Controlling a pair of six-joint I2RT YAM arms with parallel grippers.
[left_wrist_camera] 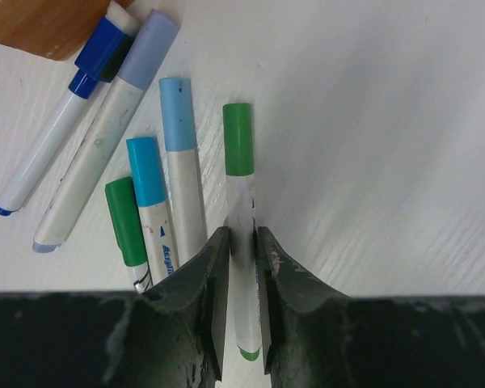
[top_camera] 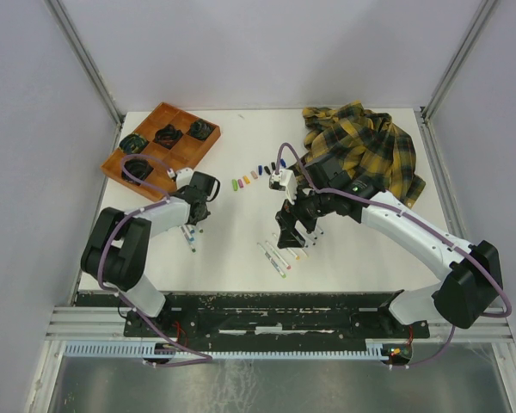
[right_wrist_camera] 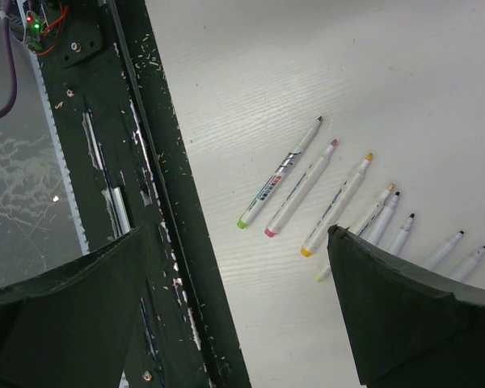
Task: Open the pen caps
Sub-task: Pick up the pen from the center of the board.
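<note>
Left wrist view: the left gripper (left_wrist_camera: 242,233) pinches the white barrel of a green-capped marker (left_wrist_camera: 241,202), with other capped markers (left_wrist_camera: 178,162) beside it, near the wooden tray (left_wrist_camera: 40,28). Loose pen caps (top_camera: 258,172) lie in a row mid-table (top_camera: 370,258). The right gripper (top_camera: 294,225) hangs wide open above uncapped markers (right_wrist_camera: 299,186) toward the front edge.

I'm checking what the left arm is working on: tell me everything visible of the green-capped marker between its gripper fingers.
The green-capped marker is a slim white plastic barrel with faint print, its green cap fitted on the far end and a small green plug at the near end. It lies flat on the white table between the fingers of the left gripper, which flank the barrel closely; actual contact is unclear. A light-blue-capped marker lies just beside it.
</note>
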